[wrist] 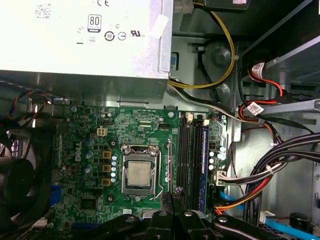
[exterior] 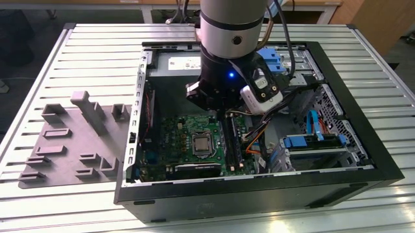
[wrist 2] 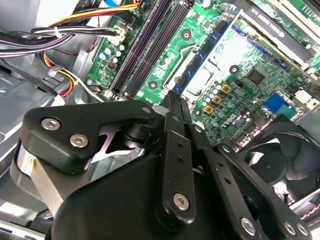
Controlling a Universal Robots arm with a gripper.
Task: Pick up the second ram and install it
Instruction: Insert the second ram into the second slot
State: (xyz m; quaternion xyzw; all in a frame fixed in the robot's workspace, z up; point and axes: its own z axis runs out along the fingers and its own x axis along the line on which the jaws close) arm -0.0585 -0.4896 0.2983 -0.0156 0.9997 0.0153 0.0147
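Right now we see the gripper (wrist 2: 174,107) inside the computer case (exterior: 259,196), its jaws drawn almost together on a thin dark edge, apparently the second ram (wrist: 173,199), held above the motherboard (wrist: 90,145), near the black memory slots (wrist: 186,160)

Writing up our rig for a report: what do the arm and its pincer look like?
The arm is a silver-grey cylinder with a black wrist, a blue light and a white box attached. The pincer is black jointed bars with silver screws.
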